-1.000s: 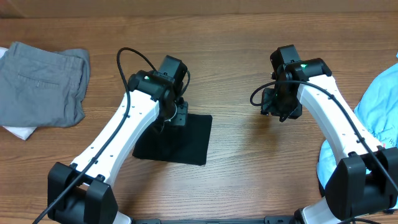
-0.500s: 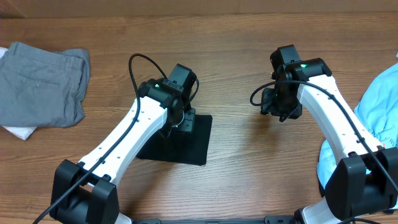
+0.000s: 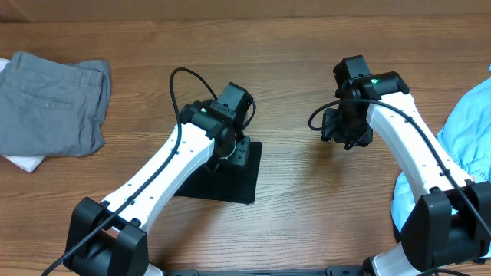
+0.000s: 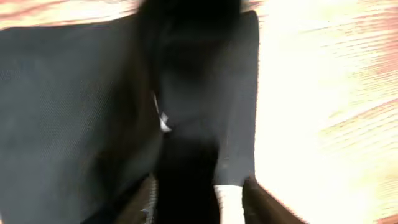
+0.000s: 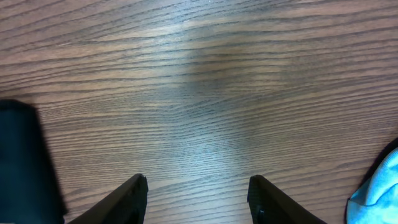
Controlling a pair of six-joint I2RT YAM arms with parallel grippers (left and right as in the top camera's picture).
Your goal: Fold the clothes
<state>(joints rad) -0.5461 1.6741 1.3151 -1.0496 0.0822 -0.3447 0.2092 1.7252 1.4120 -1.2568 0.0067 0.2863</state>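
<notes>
The black shirt (image 3: 230, 180) lies folded into a flat rectangle on the wooden table. My left gripper (image 3: 239, 153) is low over its upper right corner. In the blurred left wrist view the fingers (image 4: 199, 199) stand apart, with the dark shirt fabric (image 4: 74, 112) under and between them. My right gripper (image 3: 347, 139) hovers over bare wood to the right of the shirt, open and empty (image 5: 196, 199). The shirt's edge shows at the left of the right wrist view (image 5: 22, 162). The light blue T-shirt (image 3: 468, 115) lies bunched at the table's right edge, and its corner shows in the right wrist view (image 5: 379, 193).
A folded grey garment (image 3: 50, 103) lies at the far left on top of something white (image 3: 23, 162). Bare wood (image 3: 299, 176) separates the black shirt from the right arm.
My left gripper has slid rightwards across the black shirt to its upper right corner. The right arm has not moved.
</notes>
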